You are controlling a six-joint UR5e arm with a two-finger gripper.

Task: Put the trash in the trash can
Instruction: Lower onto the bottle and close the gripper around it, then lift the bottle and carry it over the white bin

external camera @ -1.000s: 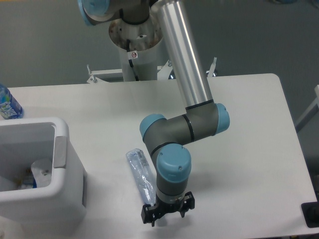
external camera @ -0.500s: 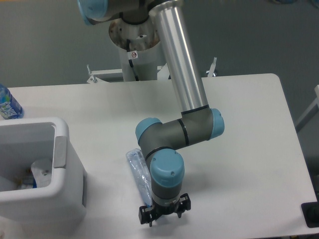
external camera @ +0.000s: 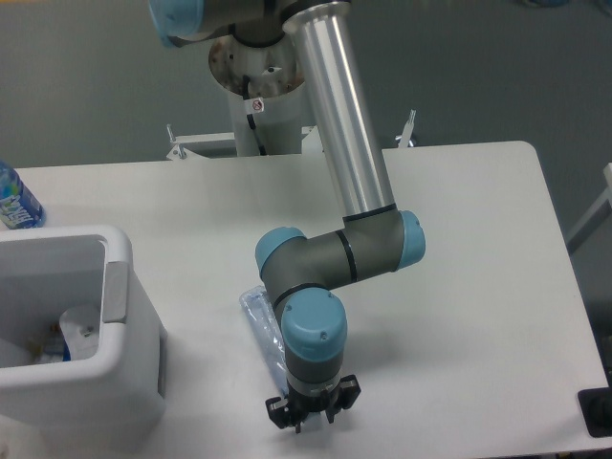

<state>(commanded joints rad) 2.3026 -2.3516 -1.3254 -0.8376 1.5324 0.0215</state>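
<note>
Crushed clear plastic bottle (external camera: pixel 260 320) lies flat on the white worktop (external camera: pixel 459 249), mostly hidden under the arm's wrist, with its upper end showing just right of the trash can (external camera: pixel 105 368). The pincer (external camera: pixel 312 416) points down at the bottle's near end; whether its fingers are apart or pressed on the plastic I cannot tell (the wrist blocks the view). Inside the white bin sits some crumpled white litter (external camera: pixel 78 330). An upright bottle with a blue label (external camera: pixel 13 199) stands at the worktop's far left edge.
</note>
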